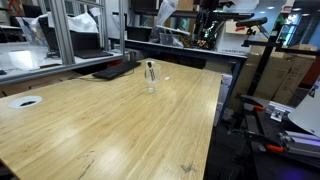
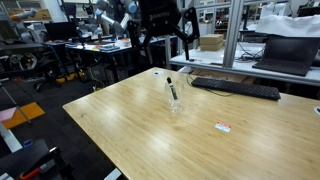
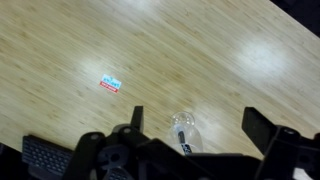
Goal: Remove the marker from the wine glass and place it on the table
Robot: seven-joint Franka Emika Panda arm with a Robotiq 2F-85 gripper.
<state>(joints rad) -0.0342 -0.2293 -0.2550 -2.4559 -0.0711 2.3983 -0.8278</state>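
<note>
Marker leaning in wine glass, near the keyboard edge of the table.
My gripper hangs above it, jaws spread wide, holding nothing; small red label on wood nearby.

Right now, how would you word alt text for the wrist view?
Seen from above, a small wine glass holding a dark marker stands on a light wooden table, framed by the robot's open hand; a small red-and-blue label lies nearby.
</note>
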